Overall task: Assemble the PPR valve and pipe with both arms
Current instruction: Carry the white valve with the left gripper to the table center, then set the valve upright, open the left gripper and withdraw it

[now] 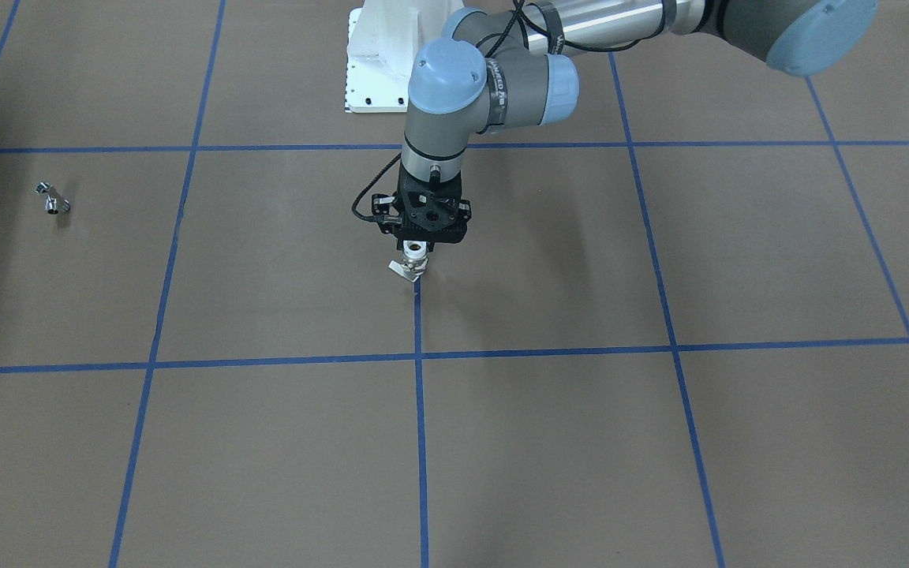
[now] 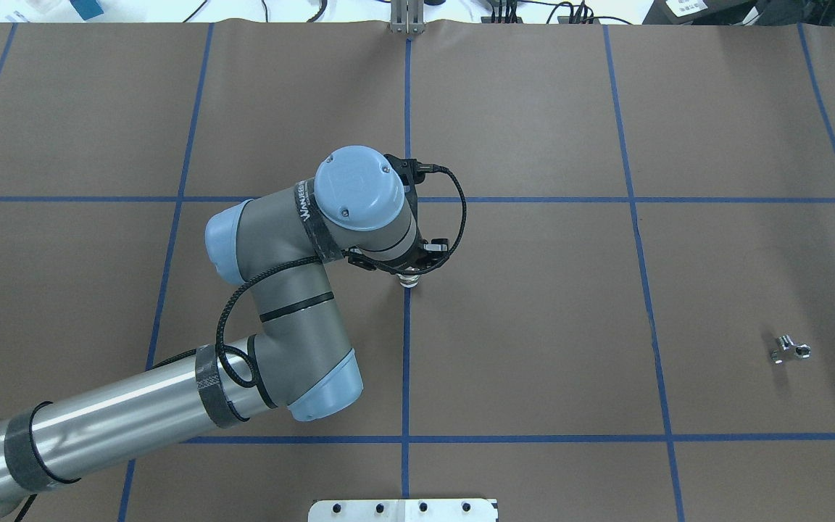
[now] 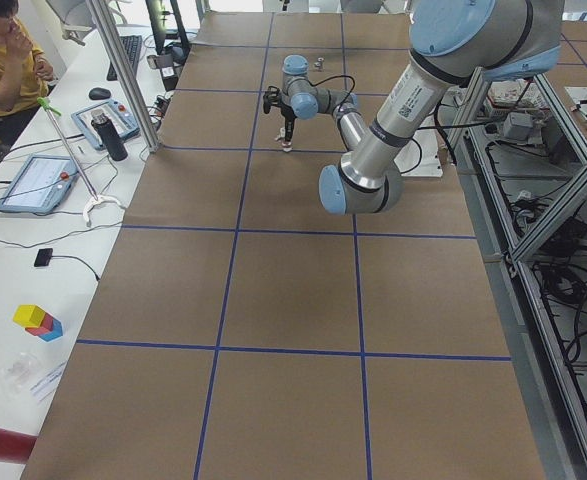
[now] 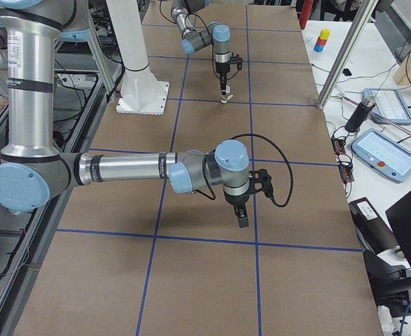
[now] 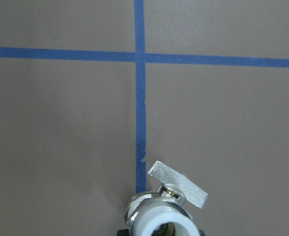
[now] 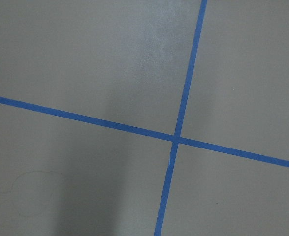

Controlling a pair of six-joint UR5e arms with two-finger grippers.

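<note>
My left gripper (image 1: 415,251) points straight down over the table's middle and is opening around the PPR valve (image 1: 410,267). The valve is white with a metal band, and its lever tab sticks out sideways. It stands on the blue tape line. The left wrist view shows the valve's white ring end (image 5: 164,222) and tab (image 5: 179,185). The pipe (image 1: 53,199), a small shiny bent fitting, lies alone on the paper far off on my right side, and it also shows in the overhead view (image 2: 791,349). My right gripper (image 4: 241,217) shows only in the exterior right view, well above the table. I cannot tell if it is open or shut.
Brown paper with a blue tape grid (image 2: 406,362) covers the table. The white pedestal base (image 1: 375,75) stands at the robot's side. A side bench holds tablets (image 3: 35,182) and a bottle (image 3: 113,138). An operator (image 3: 3,60) sits there.
</note>
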